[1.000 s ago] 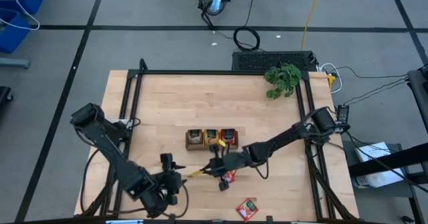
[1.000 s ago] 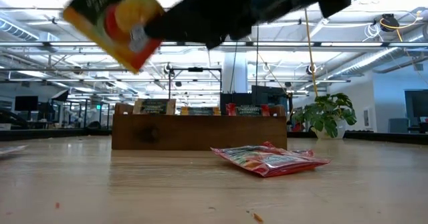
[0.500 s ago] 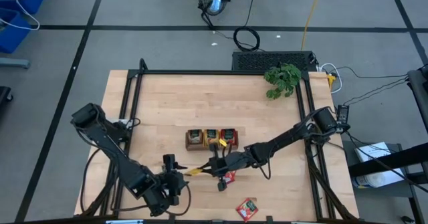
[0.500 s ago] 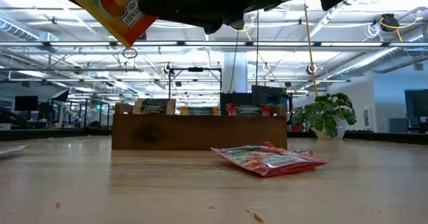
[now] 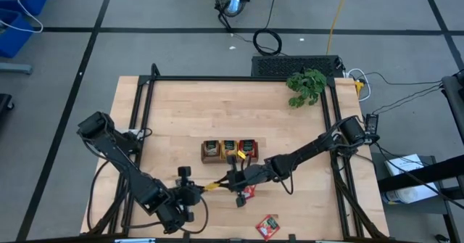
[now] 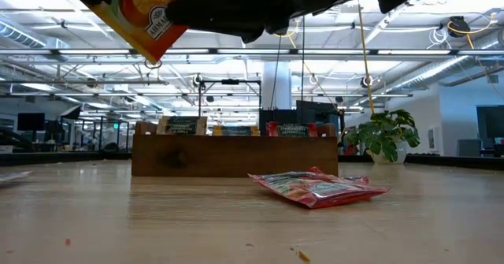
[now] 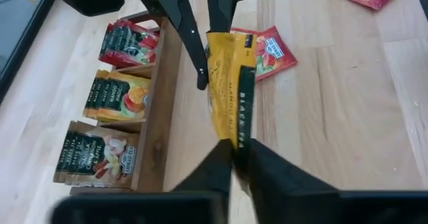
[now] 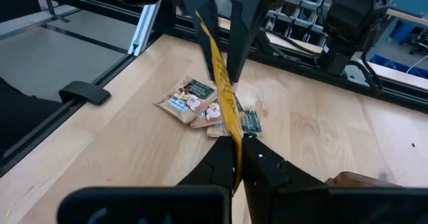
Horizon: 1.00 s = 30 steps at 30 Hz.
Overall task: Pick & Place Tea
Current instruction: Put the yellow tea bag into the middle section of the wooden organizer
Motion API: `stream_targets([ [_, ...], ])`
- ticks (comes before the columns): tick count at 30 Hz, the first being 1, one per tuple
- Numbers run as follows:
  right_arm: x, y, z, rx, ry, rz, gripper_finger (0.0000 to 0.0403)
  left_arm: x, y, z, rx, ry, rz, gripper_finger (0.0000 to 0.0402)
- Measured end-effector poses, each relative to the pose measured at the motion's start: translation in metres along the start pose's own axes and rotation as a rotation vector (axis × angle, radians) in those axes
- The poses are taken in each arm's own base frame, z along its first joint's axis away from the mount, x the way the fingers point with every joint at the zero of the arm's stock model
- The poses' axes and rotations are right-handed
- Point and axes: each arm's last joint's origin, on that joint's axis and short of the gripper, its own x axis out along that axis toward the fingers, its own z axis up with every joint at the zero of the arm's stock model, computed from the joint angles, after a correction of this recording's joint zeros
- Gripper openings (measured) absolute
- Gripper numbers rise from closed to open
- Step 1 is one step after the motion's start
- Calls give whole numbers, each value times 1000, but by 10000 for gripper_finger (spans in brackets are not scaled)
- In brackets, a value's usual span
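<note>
An orange tea sachet (image 5: 212, 186) with a dark strip hangs above the table in front of the brown three-compartment tray (image 5: 230, 150). It is stretched between my two grippers. My left gripper (image 5: 197, 191) is shut on the end toward the table's left. My right gripper (image 5: 226, 183) is shut on the end toward the right. In the low view the sachet (image 6: 138, 16) shows high up, tilted. The tray holds dark green, orange and red sachets (image 7: 110, 97) standing in its compartments. My left gripper pinches one end of the orange sachet (image 7: 234, 134) between its two fingers, slanting down from the table's near left. The sachet is clear of the table. My right gripper pinches the opposite end (image 8: 233, 127) between its two fingers, coming almost level from the table's right. The sachet runs straight on from its fingers toward the left gripper.
A red sachet (image 5: 249, 193) lies flat just right of the held one, and another (image 5: 268, 226) lies near the front edge. A small pile of sachets (image 8: 200, 103) lies on the table below the left gripper. A leafy plant (image 5: 306, 85) stands at the far right corner.
My left gripper has crept toward the right gripper and taken hold of the sachet's free end. In the low view the sachet has risen and tipped to a flatter slant. The right gripper has risen a little, shut on its end.
</note>
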Motion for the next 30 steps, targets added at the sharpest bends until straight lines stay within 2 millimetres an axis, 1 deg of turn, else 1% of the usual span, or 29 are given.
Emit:
stream_targets([
  [2, 0, 0, 0, -1, 1, 1, 8, 0, 0, 0, 16, 2, -3, 12],
  [3, 0, 0, 0, -1, 1, 1, 8, 0, 0, 0, 19, 3, -4, 8],
  [11, 0, 0, -1, -2, 7, 1, 10, 3, 3, 1, 17, 11, 3, 5],
  [13, 0, 0, -2, 15, 18, 3, 20, 4, 4, 2, 9, 16, 6, 4],
  [15, -3, 1, -1, 19, 43, 1, 45, 5, 5, 2, 6, 19, 10, 3],
  [19, -17, 1, 7, -8, 123, -123, 118, 7, 8, 2, -8, 28, 22, 4],
  [21, -27, 4, 16, -13, 120, -164, 155, 9, 10, 2, -15, 38, 32, 3],
  [23, -37, 9, 30, -16, 75, -165, 185, 10, 12, 2, -21, 56, 28, 3],
  [25, -43, 13, 43, -23, 28, -154, 205, 12, 14, 3, -30, 69, 20, 4],
  [26, -44, 14, 45, -27, 23, -147, 211, 13, 15, 3, -33, 72, 21, 4],
  [28, -42, 14, 46, -32, 31, -143, 214, 15, 17, 4, -37, 74, 27, 3],
  [30, -34, 11, 45, -28, 36, -138, 213, 16, 18, 6, -43, 71, 28, 3],
])
